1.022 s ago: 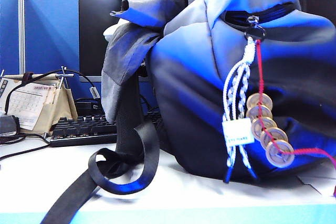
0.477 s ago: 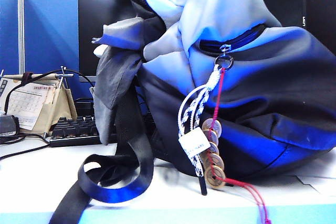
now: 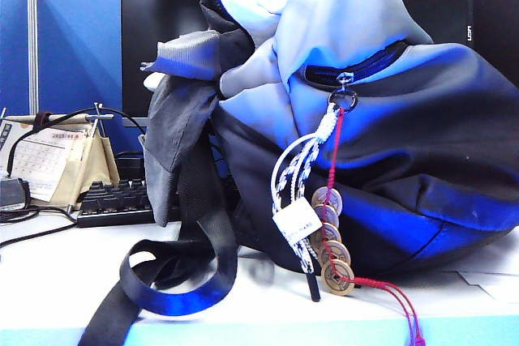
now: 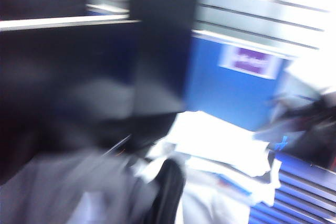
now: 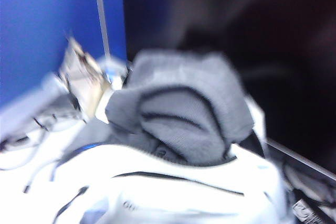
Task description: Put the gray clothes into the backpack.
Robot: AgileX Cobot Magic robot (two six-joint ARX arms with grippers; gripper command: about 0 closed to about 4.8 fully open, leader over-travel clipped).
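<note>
Gray clothes bulging from the backpack's mouth.
Soft ribbed clothes (image 5: 184, 114) spill at 9 o'clock over the smooth, puffy backpack (image 3: 389, 160). Neither the left nor right gripper shows; blurred wrist views leave their jaws untellable.

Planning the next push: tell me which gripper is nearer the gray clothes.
Probably right, though neither gripper shows. The right wrist view looks closely onto the gray clothes bunched in the backpack mouth; the left wrist view, blurred, catches gray fabric at its edge.
</note>
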